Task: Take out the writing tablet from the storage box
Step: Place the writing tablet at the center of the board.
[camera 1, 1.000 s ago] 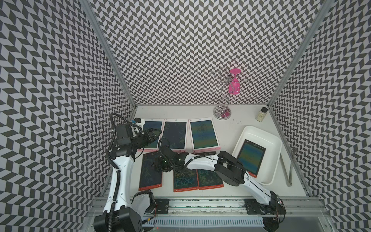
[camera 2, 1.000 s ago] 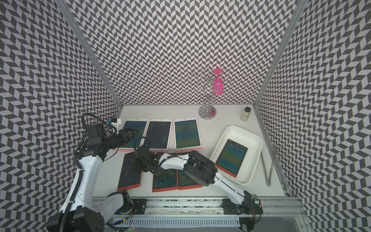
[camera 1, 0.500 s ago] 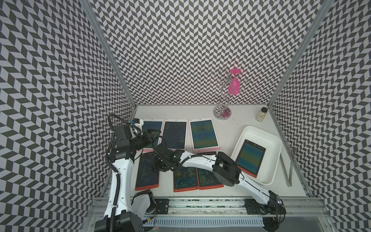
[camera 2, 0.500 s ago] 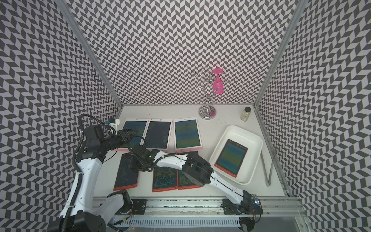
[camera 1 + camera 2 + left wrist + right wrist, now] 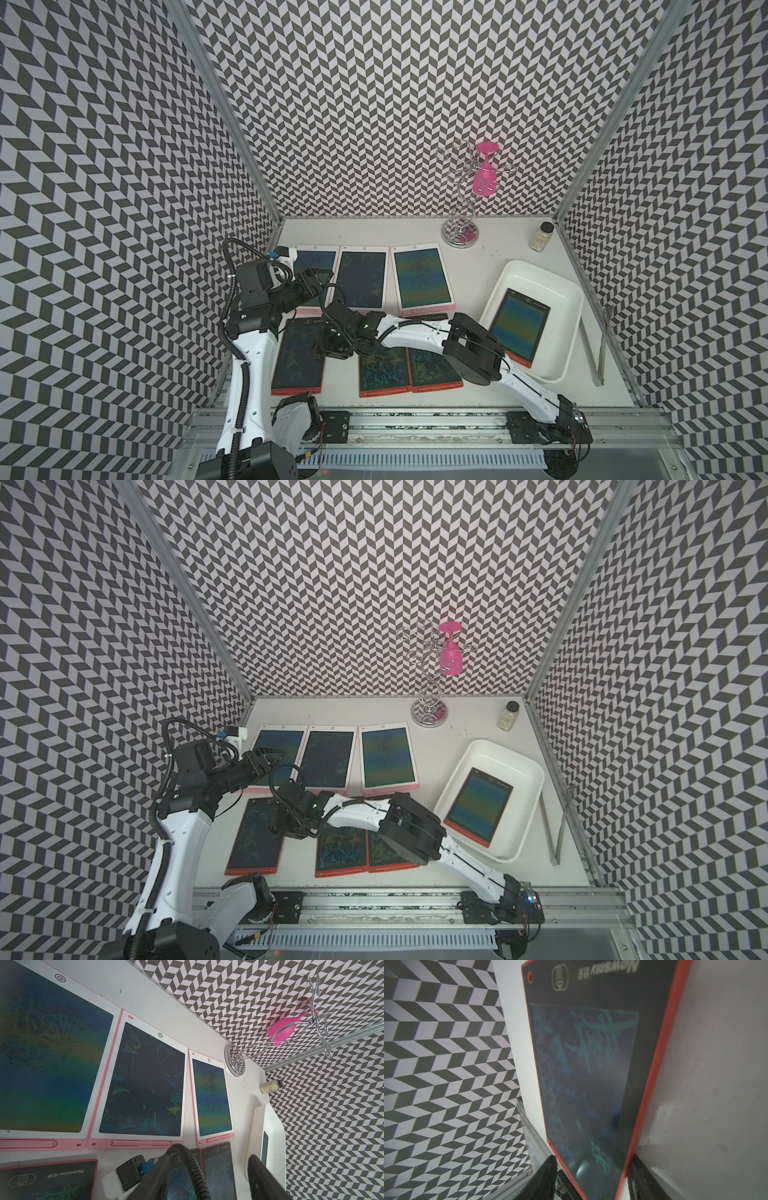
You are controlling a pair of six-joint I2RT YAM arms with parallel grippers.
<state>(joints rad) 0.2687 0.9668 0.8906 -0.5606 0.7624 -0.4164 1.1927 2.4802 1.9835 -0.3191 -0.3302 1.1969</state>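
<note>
Presently, we find the left gripper (image 5: 321, 275) hovering over the leftmost white, pink-edged flat tablet (image 5: 313, 261), jaws parted and empty. The right gripper (image 5: 330, 349) sits at one long edge of a black, red-framed flat tablet (image 5: 297, 359), jaws partly apart astride it; we cannot tell whether they grip. Rightmost, the red-framed writing tablet (image 5: 519, 328) lies flat inside the shallow white plastic storage box (image 5: 536, 277).

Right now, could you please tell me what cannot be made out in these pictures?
- Right gripper: the right wrist view's edge cuts off its fingers, and both top views bury them under the wrist. A grip on the outer red tablet cannot be judged.
- Boxed tablet: in the left wrist view the box wall hides all but a sliver.
- Middle red tablet: the right arm covers its far end in both top views.
- Jar: contents too small.
</note>
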